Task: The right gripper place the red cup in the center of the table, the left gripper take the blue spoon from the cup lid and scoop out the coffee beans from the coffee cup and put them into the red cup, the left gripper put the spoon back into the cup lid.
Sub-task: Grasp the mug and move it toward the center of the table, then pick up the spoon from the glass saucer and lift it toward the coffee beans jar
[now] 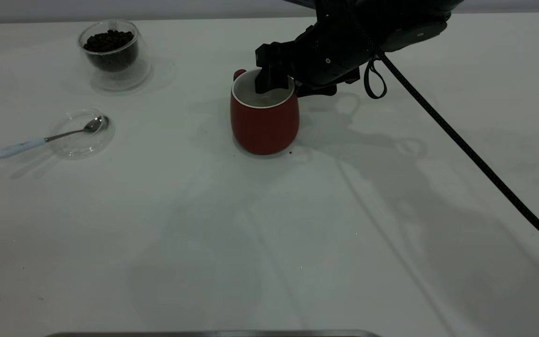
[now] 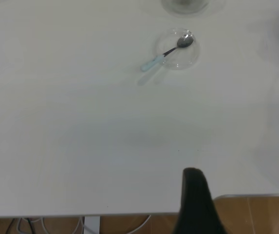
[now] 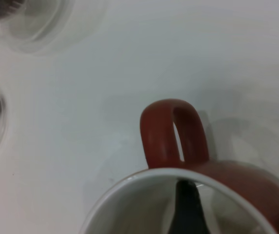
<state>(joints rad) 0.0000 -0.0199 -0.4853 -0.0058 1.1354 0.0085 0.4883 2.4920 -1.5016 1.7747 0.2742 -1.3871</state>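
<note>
Seemingly, right gripper (image 1: 273,83) fingers (image 3: 188,207) half-hidden inside red cup (image 1: 265,122).

Dim light, soft arm shadows across the table (image 1: 157,234)

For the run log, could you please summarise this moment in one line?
right pincer: on dark-red ceramic mug rim, one finger inside | blue-handled metal spoon: in clear glass lid

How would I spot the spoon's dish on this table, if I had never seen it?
Start at the white table's left side, below the clear glass coffee cup heaped with dark coffee beans. There lies a shallow round clear glass cup lid. Unlike the coffee cup and the dark-red ceramic mug, it is flat and holds the pale-blue-handled metal spoon.
</note>
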